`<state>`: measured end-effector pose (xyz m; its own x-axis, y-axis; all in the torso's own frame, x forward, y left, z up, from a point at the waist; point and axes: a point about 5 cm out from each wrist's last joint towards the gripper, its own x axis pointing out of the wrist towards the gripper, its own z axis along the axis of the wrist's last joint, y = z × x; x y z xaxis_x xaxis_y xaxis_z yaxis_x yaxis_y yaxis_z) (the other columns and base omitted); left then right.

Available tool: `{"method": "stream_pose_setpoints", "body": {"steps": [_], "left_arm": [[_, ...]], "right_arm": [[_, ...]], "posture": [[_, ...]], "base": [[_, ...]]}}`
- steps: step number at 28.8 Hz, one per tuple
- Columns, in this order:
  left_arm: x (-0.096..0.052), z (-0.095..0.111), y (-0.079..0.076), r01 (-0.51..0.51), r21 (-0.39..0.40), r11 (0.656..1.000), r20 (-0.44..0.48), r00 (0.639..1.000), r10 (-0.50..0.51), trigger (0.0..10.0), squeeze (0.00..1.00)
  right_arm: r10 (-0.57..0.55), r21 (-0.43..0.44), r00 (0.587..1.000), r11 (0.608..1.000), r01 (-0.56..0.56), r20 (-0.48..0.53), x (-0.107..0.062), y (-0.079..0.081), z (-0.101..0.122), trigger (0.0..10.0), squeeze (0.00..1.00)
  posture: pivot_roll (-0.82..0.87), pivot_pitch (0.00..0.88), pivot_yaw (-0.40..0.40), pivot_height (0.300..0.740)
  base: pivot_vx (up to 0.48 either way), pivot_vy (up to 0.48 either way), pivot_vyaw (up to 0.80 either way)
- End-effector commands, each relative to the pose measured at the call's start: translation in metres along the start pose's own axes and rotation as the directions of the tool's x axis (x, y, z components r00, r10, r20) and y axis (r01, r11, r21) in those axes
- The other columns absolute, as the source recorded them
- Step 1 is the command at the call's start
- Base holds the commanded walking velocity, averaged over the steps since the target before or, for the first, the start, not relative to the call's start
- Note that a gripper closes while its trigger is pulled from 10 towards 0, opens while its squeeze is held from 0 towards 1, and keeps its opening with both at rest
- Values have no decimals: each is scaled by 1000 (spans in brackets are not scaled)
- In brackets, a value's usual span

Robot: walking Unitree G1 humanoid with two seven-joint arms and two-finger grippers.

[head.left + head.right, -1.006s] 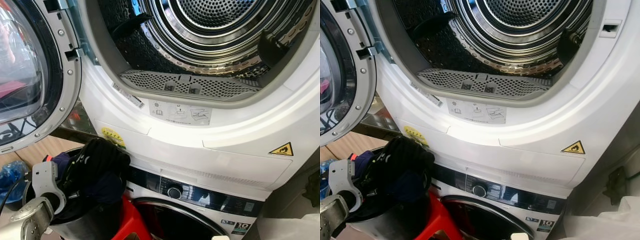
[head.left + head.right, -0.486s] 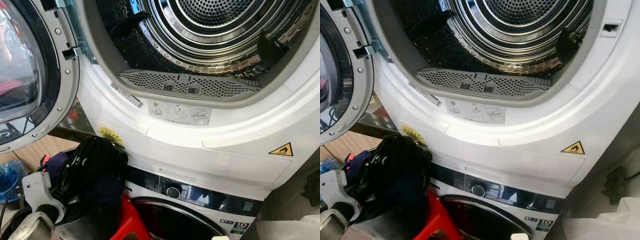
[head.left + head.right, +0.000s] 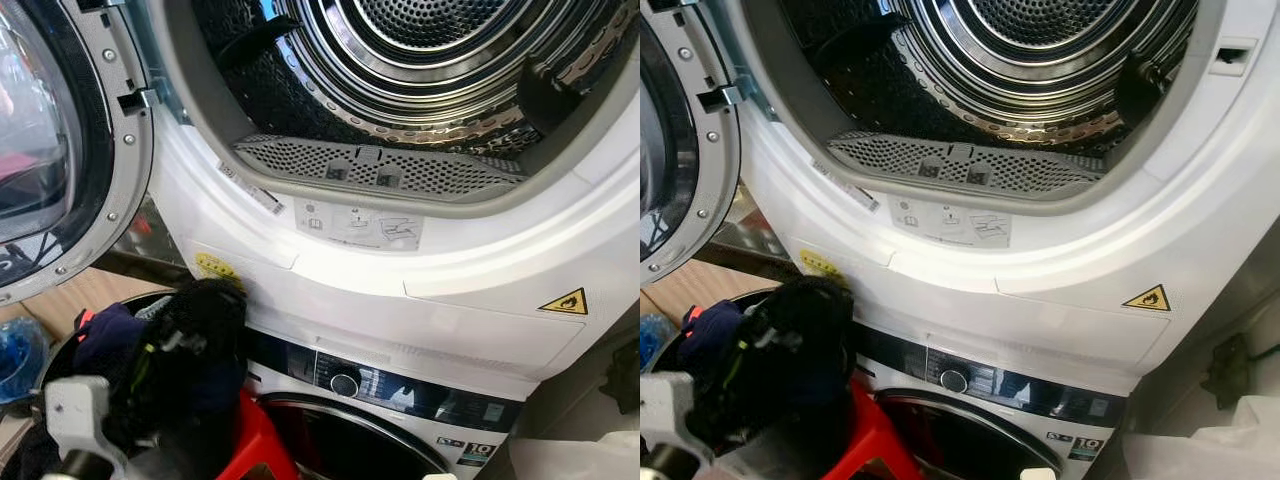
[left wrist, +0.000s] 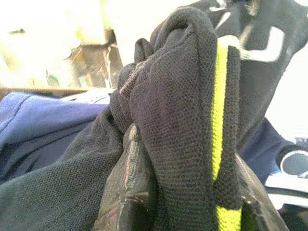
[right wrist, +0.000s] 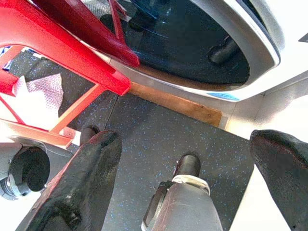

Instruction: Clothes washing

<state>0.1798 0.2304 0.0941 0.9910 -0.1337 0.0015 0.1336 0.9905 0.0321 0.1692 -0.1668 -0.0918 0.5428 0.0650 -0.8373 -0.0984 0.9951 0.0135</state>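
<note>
my left gripper (image 4: 185, 211) pinched the dark garment (image 4: 183, 120) over the basket (image 3: 60, 350) below the open dryer (image 3: 400, 230), fingertips buried in cloth, while my right gripper (image 5: 192, 163) hung spread above the floor (image 5: 159, 130).

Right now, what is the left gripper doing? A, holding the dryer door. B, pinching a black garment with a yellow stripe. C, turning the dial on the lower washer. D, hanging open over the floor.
B: in the left wrist view the left gripper has its fingers closed on a fold of the black garment with a yellow stripe, above the pile of dark clothes beside the machines.
</note>
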Motion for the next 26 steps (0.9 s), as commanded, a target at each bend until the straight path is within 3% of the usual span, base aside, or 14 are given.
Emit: {"method": "stream_pose_setpoints", "body": {"steps": [1, 5, 7, 8, 10, 11, 12, 13, 14, 18, 20, 23, 24, 26], "left_arm": [[-1, 12, -8, 10, 73, 997, 66, 998, -15, 0, 0], [-5, 26, -17, -51, 129, 990, 157, 987, 31, 0, 0], [-7, 34, -22, -38, 223, 974, 201, 980, -8, 0, 0], [-7, 34, -22, -38, 223, 974, 201, 980, -8, 0, 0], [-11, 41, -30, 20, 307, 951, 220, 971, -92, 0, 0], [-11, 41, -30, 20, 307, 951, 220, 971, -92, 0, 0], [-15, 37, -37, 138, 278, 951, 168, 967, -190, 0, 0], [-15, 37, -37, 138, 278, 951, 168, 967, -190, 0, 0], [-25, 36, -44, 311, 313, 897, 105, 928, -358, 0, 0], [-36, 41, -43, 476, 378, 794, 22, 853, -521, 0, 0], [-37, 41, -40, 514, 382, 768, -10, 833, -553, 0, 0], [-24, 55, -40, 522, 411, 748, 35, 810, -585, 0, 0], [-13, 65, -41, 497, 393, 774, 99, 814, -572, 0, 0], [-2, 75, -48, 492, 397, 775, 154, 797, -584, 0, 0]], "right_arm": [[11, -8, 1000, 1000, -11, -5, 0, 3, -3, 10000, 0], [16, -14, 1000, 1000, -16, -12, -1, 2, -7, 10000, 0], [22, -22, 1000, 1000, -22, -17, -1, 3, -8, 10000, 0], [22, -22, 1000, 1000, -22, -17, -1, 3, -8, 10000, 0], [26, -28, 1000, 999, -26, -16, -1, 3, -7, 10000, 0], [26, -28, 1000, 999, -26, -16, -1, 3, -7, 10000, 0], [31, -36, 999, 999, -31, -14, -1, 4, -6, 10000, 0], [31, -36, 999, 999, -31, -14, -1, 4, -6, 10000, 0], [36, -51, 999, 998, -37, -12, -1, 4, -4, 10000, 0], [40, -62, 999, 997, -40, -9, 0, 3, -2, 10000, 0], [41, -66, 999, 997, -41, -10, 0, 3, -2, 10000, 0], [39, -68, 999, 997, -40, -12, 0, 2, -2, 10000, 0], [38, -67, 999, 997, -39, -13, 0, 2, -2, 10000, 0], [39, -62, 999, 997, -40, -13, 0, 3, -3, 10000, 0]], "posture": [[52, 32, 80, 740], [62, 35, 72, 740], [73, 35, 66, 740], [73, 35, 66, 740], [77, 35, 64, 740], [77, 35, 64, 740], [86, 33, 60, 740], [86, 33, 60, 740], [95, 27, 60, 740], [106, 24, 60, 740], [109, 21, 58, 740], [107, 17, 56, 740], [106, 16, 55, 740], [98, 14, 54, 740]], "base": [[0, 0, 0], [0, 0, 0], [0, 0, 0], [0, 0, 0], [0, 0, 0], [0, 0, 0], [0, 0, 0], [0, 0, 0], [0, 0, 0], [0, 0, 0], [0, 0, 0], [0, 0, 0], [0, 0, 0], [0, 0, 0]]}}
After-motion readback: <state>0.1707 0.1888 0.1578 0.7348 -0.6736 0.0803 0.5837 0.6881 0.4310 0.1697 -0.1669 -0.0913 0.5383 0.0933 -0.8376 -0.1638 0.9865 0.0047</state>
